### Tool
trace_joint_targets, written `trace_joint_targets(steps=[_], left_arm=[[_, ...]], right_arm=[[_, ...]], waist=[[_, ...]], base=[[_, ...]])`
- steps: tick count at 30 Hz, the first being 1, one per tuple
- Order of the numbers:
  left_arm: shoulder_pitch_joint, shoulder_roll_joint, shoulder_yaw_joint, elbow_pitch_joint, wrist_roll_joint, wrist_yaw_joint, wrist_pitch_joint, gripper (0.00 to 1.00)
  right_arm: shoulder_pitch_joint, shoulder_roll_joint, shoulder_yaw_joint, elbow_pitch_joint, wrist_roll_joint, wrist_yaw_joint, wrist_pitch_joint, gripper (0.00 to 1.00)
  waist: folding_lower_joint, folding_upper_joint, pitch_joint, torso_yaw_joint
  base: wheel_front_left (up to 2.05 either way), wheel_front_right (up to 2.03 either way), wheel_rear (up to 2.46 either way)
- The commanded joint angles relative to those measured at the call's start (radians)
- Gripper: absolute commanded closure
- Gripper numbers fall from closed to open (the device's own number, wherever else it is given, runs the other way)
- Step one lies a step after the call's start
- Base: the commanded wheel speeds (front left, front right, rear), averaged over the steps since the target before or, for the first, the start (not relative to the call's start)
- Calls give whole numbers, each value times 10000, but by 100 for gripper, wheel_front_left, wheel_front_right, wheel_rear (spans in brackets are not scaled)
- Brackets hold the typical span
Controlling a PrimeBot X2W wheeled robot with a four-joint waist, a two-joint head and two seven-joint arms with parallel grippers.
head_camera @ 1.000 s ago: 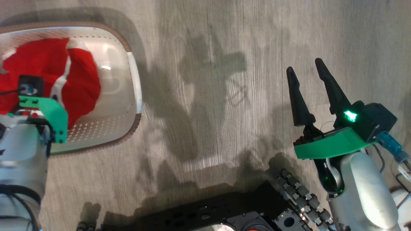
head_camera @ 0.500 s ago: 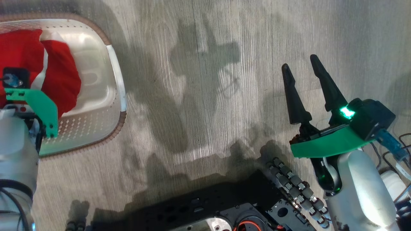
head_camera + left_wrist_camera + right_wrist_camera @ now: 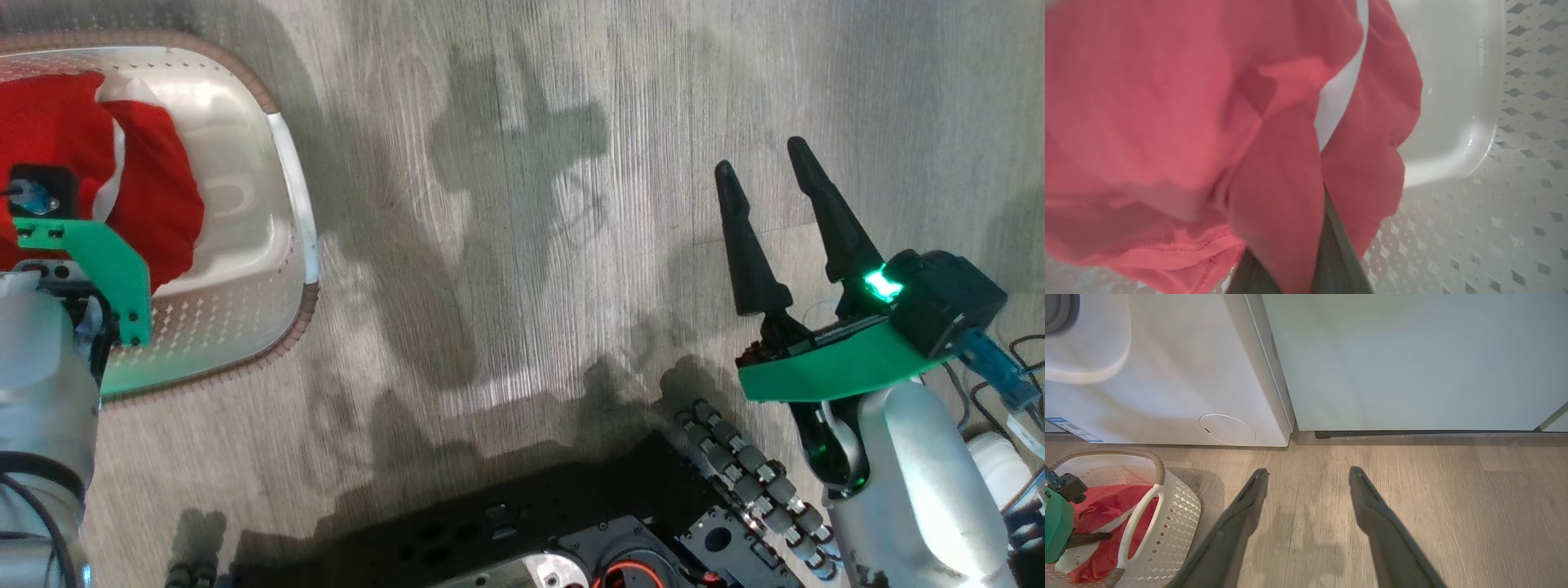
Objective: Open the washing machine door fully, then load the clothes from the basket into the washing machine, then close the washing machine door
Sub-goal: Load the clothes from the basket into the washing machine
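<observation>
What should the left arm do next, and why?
Probably lift the left gripper straight up: its fingers look closed on a fold of the clothes, low inside the basket, so raising it should draw the bundle clear of the rim.

No legible text; washing machine sticker unreadable

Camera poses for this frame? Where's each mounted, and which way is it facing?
Head: on the head, faces down at the floor; left forearm, right pincer and the base show.
Left wrist: on the left arm, down inside the basket, close on the clothes; left pincer wrapped in red cloth.
Right wrist: low, faces along the floor at the washing machine and teal cabinet; right pincer, jaws apart.
Shared: all three see the basket and clothes.
</observation>
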Motion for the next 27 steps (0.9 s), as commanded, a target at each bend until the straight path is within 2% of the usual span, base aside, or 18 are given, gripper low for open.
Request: trace_joint_targets(steps=[1, 5, 13, 19, 27], left_arm=[[266, 332, 111, -22, -7, -1, 9, 100], [381, 276, 151, -20, -156, 39, -105, 100], [794, 398, 136, -19, -367, -159, -415, 100], [1045, 461, 70, -18, -469, -356, -1234, 100], [1521, 370, 128, -18, -719, -302, -2366, 100]], right_arm=[[338, -27, 146, -257, -23, 0, -93, 0], [325, -27, 170, -234, -64, 0, -93, 0], [243, -27, 121, -122, -110, 0, -93, 0], [133, -27, 167, -75, -191, 0, -93, 0], [139, -27, 154, 116, -325, 0, -93, 0]], waist=[[-1, 0, -30, 22], [-1, 0, -177, 79], [-1, 0, -670, 103], [-1, 0, -1258, 178], [-1, 0, -2333, 431]], base=[[0, 0, 0], [0, 0, 0], [0, 0, 0], [0, 0, 0], [0, 0, 0]])
